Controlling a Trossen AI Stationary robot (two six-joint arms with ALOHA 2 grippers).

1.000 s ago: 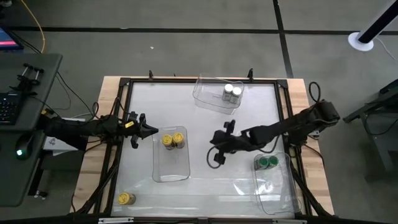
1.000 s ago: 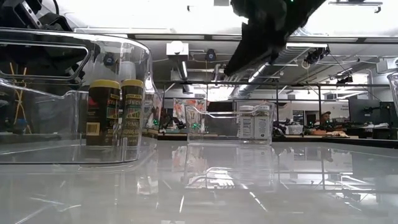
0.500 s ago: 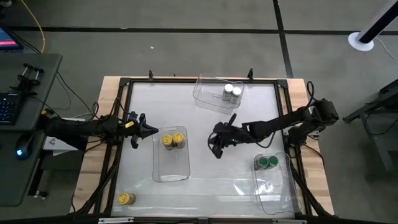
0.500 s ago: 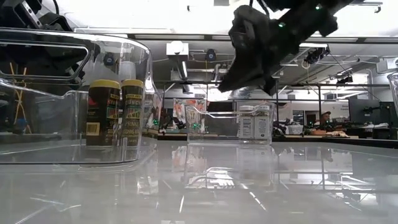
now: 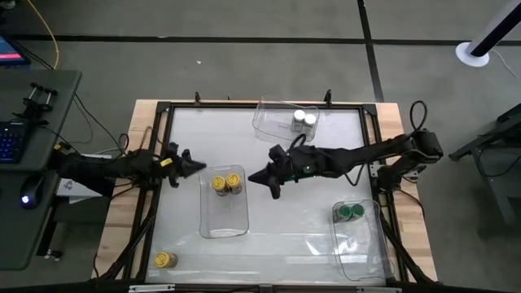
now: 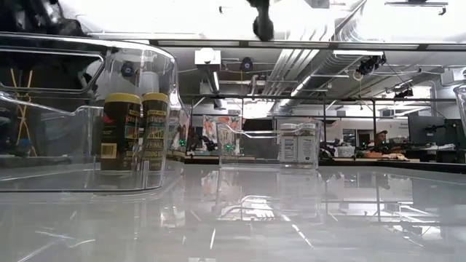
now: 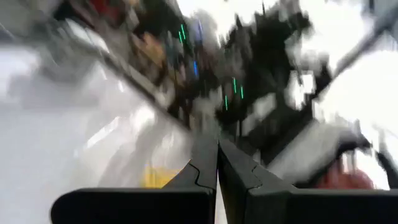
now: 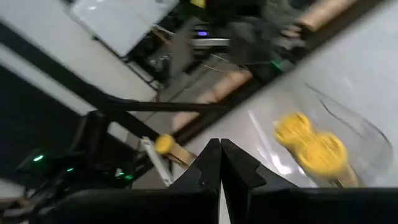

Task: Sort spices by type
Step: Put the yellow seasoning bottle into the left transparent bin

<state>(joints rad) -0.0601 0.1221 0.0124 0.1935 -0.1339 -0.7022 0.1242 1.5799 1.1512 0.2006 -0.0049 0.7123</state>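
Note:
Two yellow-lidded jars (image 5: 226,183) stand in the clear middle bin (image 5: 224,220); they also show in the low view (image 6: 135,131) and the right wrist view (image 8: 311,146). A third yellow-lidded jar (image 5: 165,260) stands on the table by the near left corner. Two white-lidded jars (image 5: 304,120) sit in the far bin (image 5: 273,122). Two green-lidded jars (image 5: 350,213) sit in the right near bin (image 5: 358,244). My right gripper (image 5: 254,178) hovers shut just right of the middle bin, pointing left. My left gripper (image 5: 198,166) is starting to move, shut, left of that bin.
A dark frame rail (image 5: 159,187) runs round the table. Bare tabletop (image 5: 285,236) lies between the middle bin and the right near bin. A desk with a keyboard (image 5: 12,138) stands left of the table. Only a dark bit of the right arm (image 6: 261,22) shows in the low view.
My right gripper has moved toward the table's left and somewhat toward the far edge, from mid-table to beside the middle bin. It has risen almost out of the low view and turned so that its fingers point left. The jars and bins have stayed in place.

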